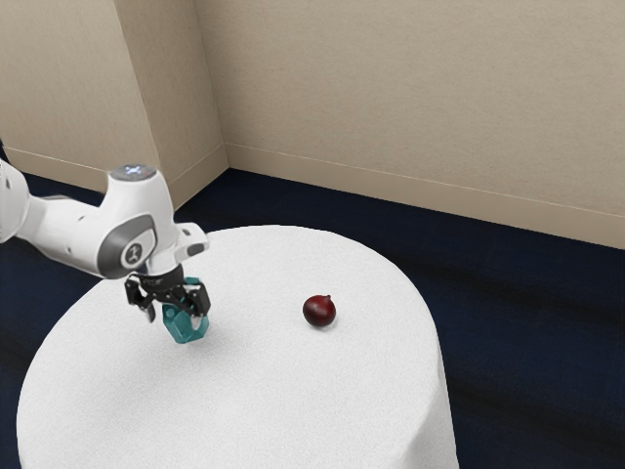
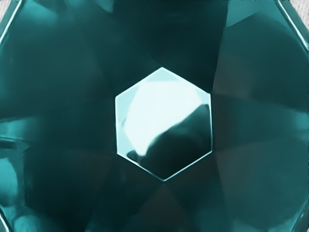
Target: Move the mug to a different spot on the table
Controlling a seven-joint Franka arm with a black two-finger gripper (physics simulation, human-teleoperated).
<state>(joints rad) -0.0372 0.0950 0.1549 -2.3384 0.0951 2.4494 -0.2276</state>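
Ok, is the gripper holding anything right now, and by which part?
No hold can be seen on the teal mug: the gripper looks open at its upper part, near the rim.

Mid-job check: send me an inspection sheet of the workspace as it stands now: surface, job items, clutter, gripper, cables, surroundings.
Surface: round table under a white cloth.
Job's things: teal mug, on the side of the table toward the exterior view's left, directly under the hand. The wrist view looks straight down into it to a six-sided bottom.
Clutter: one dark red round fruit, to the exterior view's right of the mug and well apart from it.
Gripper: gripper is down at the mug's rim; whether it grips the mug cannot be told.
Cables: nothing seen.
Surroundings: beige walls, dark blue floor.
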